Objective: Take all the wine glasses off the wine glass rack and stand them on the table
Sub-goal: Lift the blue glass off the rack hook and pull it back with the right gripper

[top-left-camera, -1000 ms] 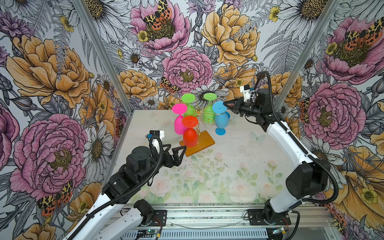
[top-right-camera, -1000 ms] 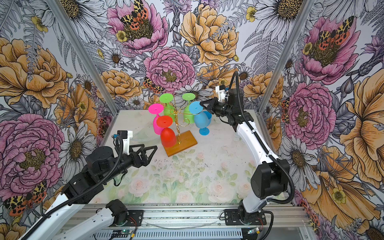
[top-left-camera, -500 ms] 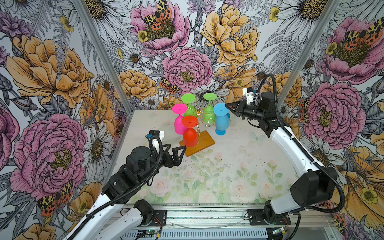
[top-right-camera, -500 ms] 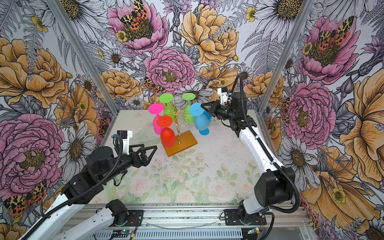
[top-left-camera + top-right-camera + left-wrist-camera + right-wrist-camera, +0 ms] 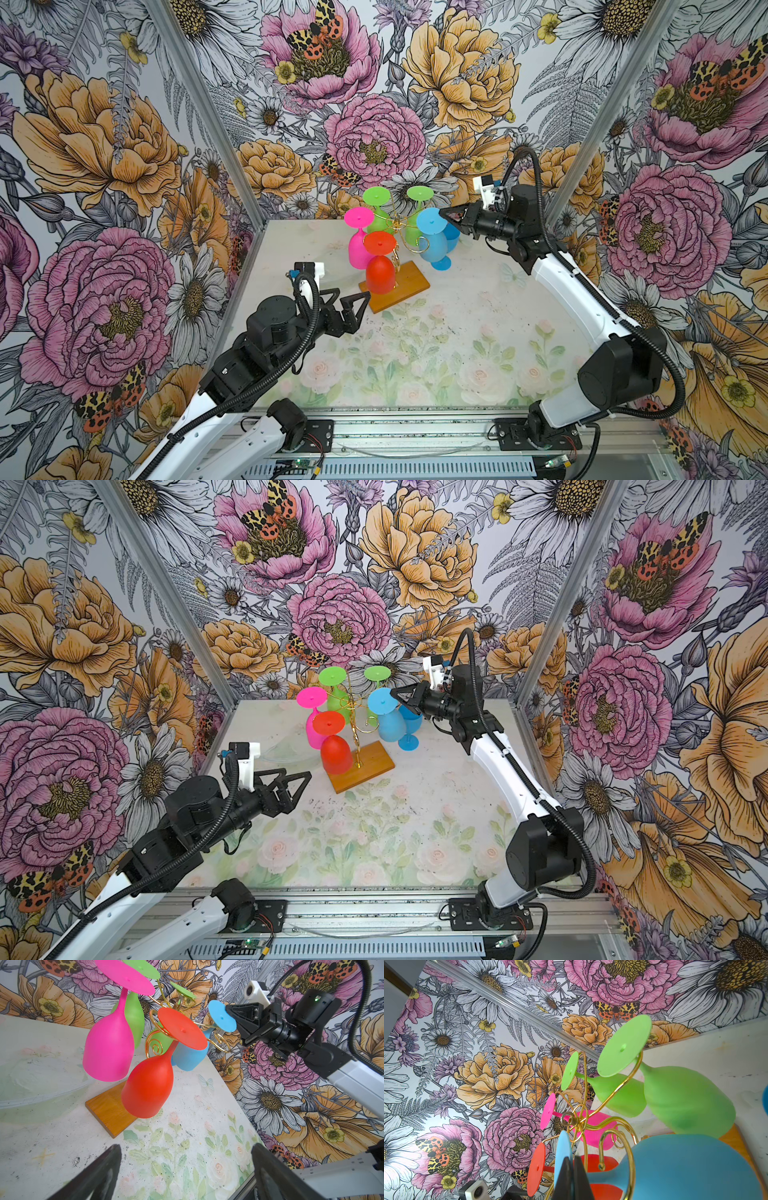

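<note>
Flowered walls (image 5: 104, 145) all round; right gripper (image 5: 442, 212) pinched the light, probably slippery sky-blue plastic wine glass (image 5: 432, 247) by its foot; left gripper (image 5: 354, 296) gaped empty.

Paired high overviews, two wrist close-ups

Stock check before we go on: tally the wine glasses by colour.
Green glass: 2
Blue glass: 2
Pink glass: 1
Red glass: 1
Total: 6
</note>
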`<state>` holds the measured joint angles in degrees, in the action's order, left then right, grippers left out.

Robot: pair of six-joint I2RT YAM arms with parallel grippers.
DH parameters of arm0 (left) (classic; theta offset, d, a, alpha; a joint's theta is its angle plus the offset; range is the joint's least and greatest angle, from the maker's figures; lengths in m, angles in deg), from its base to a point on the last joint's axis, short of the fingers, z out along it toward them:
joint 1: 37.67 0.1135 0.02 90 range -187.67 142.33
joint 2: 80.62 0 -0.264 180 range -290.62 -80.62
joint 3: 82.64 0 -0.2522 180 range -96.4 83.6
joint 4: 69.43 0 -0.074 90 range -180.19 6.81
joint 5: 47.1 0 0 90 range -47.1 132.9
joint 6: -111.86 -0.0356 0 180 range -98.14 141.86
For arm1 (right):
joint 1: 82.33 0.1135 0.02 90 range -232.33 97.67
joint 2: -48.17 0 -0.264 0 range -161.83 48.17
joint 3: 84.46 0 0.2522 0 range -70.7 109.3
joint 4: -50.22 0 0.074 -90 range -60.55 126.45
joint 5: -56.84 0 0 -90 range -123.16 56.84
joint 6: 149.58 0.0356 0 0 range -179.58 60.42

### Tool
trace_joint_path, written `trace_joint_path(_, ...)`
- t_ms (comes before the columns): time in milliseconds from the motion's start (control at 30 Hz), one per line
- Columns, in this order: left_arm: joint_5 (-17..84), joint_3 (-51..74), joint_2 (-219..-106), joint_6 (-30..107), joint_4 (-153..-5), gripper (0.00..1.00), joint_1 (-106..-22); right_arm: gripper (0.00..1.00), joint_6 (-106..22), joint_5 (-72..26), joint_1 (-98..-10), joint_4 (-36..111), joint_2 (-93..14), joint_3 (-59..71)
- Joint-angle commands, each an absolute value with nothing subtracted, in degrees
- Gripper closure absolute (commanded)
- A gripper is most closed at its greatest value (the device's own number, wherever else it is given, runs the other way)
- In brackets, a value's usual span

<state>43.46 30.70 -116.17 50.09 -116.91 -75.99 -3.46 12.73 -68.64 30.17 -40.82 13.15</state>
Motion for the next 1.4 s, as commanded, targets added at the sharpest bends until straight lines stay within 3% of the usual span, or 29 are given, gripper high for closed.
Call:
trace_joint_path(0,43.5,31.3,-115.9,51.2,-117.4,0.01,-75.4,1.00,-1.0,13.9,-68.6,36.4,-42.4,15.3)
trace_joint_path(967,41.7,28.9,-119.0,51.5,-119.1,0.01,-75.1,1.00,3.6,10.9,-74.3,43.6,-45.7,15.4)
trace_joint_path(1367,37.5,27.4,-120.2,53.2,-117.4,0.01,-75.1,1.00,-2.6,10.7,-78.7,37.1,-33.0,6.0)
